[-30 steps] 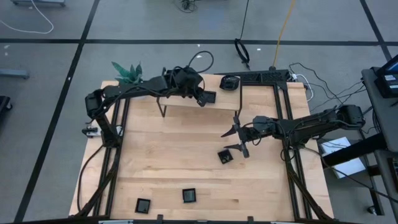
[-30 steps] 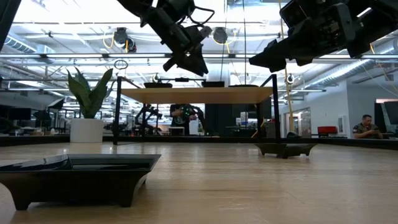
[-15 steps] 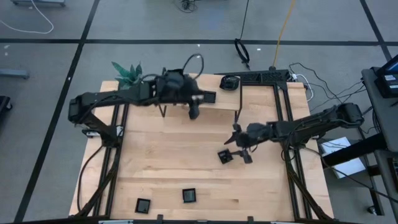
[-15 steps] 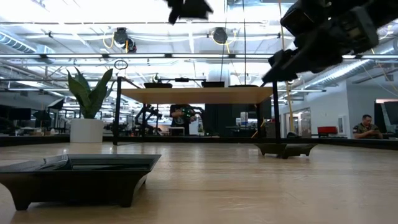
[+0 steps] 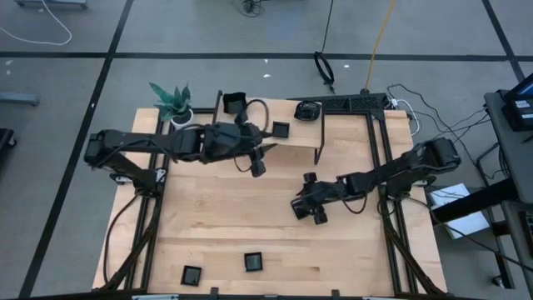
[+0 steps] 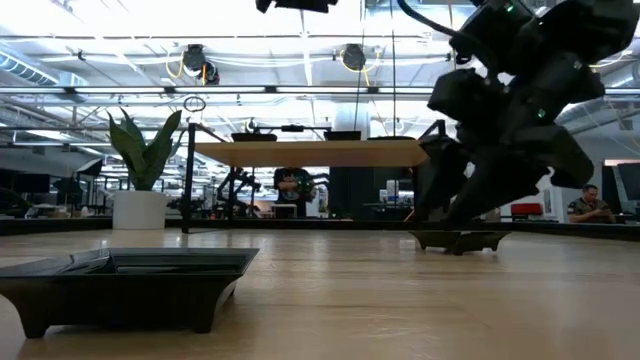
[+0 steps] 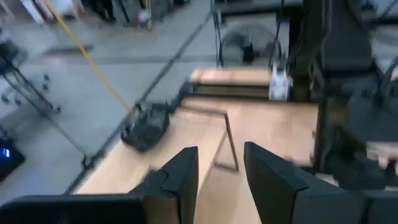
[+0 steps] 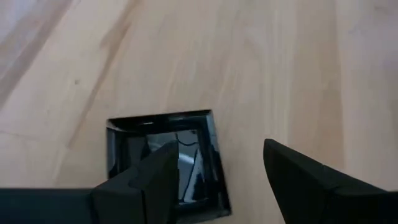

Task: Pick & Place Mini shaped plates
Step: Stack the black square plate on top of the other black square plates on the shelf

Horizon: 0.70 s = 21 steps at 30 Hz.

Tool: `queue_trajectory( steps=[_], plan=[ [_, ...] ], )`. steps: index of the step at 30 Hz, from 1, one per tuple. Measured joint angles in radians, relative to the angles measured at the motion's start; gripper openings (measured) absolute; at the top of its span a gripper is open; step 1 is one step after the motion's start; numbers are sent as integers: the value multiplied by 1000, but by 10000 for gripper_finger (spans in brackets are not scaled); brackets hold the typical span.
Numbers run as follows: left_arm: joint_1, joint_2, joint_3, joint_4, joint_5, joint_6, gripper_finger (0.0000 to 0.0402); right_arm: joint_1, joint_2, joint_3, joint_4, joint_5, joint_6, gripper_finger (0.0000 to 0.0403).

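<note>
Several small black square plates are in view. Two rest on the raised wooden shelf (image 5: 291, 140) at the back: one plate (image 5: 235, 102) and another plate (image 5: 281, 130). Two more plates (image 5: 191, 274) (image 5: 254, 262) lie near the table's front edge. A fifth plate (image 8: 161, 155) lies flat at mid-table. My right gripper (image 8: 217, 180) hangs open just over it, one finger above its hollow and the other beyond its edge. I cannot see it touching the plate. My left gripper (image 5: 262, 158) is open and empty, high above the table in front of the shelf.
A potted green plant (image 5: 171, 98) stands at the far left corner. A black dish lies on the shelf at the back. The shelf's thin metal legs (image 5: 316, 154) stand between the two arms. Bare wood lies between mid-table and the front plates.
My left gripper has pulled back from the plate on the shelf toward the table's near left, rising and rolling; that plate stays on the shelf. My right gripper has tipped downward and sunk toward the mid-table plate, staying open. The plate has not moved.
</note>
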Motion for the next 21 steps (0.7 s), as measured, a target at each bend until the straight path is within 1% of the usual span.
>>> queue_trajectory(
  steps=[2, 4, 6, 8, 10, 13, 15, 16, 21],
  plan=[
    [2, -24, -50, 73, 2, 14, 141, -13, 14, 5, -3, -29, 0, 222],
    [5, -61, -131, 120, 4, 15, 149, -28, 29, 14, -4, -69, 14, 222],
    [6, -85, -212, 231, 24, 35, 155, -39, 32, 16, -4, -99, 23, 222],
    [6, -131, -296, 290, 27, 43, 158, -43, 32, 16, -9, -102, 23, 222],
    [-2, -156, -351, 386, 28, 37, 158, -45, 32, 16, -26, -102, 32, 221],
    [-24, -208, -434, 414, 28, 21, 155, -46, 32, 15, -34, -102, 48, 211],
    [-38, -219, -472, 478, 29, 13, 153, -46, 32, 15, -52, -101, 49, 200],
    [-47, -233, -493, 484, 29, 11, 153, -46, 32, 15, -56, -101, 49, 194],
    [-87, -254, -526, 492, 28, -7, 152, -46, 32, 15, -47, -99, 49, 159]
  ],
)
